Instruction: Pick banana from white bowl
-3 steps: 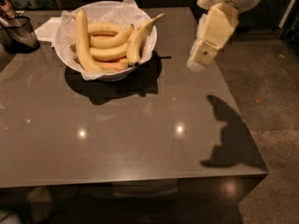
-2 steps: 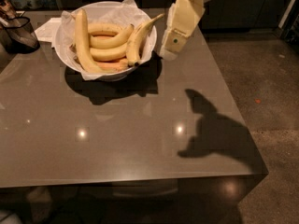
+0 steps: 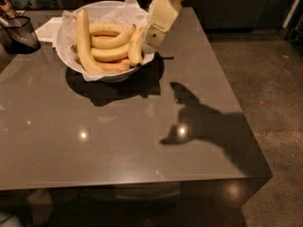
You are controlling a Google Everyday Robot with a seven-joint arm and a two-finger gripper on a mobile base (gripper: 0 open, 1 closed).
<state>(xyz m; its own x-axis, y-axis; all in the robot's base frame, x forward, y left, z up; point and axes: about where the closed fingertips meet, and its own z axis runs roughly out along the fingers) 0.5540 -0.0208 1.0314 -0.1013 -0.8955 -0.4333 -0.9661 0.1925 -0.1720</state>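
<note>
A large white bowl (image 3: 66, 56) lined with crumpled white paper stands at the far left of the grey table (image 3: 118, 141). Several yellow bananas (image 3: 110, 53) lie in it, one long one (image 3: 84, 41) along the left side and one (image 3: 136, 48) leaning on the right rim. My gripper (image 3: 151, 44), cream-coloured, comes down from the top of the view and hangs over the bowl's right rim, right beside the rim banana. Its tip is well above the bananas.
A dark mesh basket (image 3: 19, 32) stands at the far left edge, with white paper (image 3: 49, 28) next to it. The table's right edge drops to the floor (image 3: 270, 79). The arm's shadow (image 3: 203, 122) lies on the table's right part.
My gripper has moved left from over the table's back right part to the bowl's right rim. The arm's shadow has moved left with it. The bananas have not moved.
</note>
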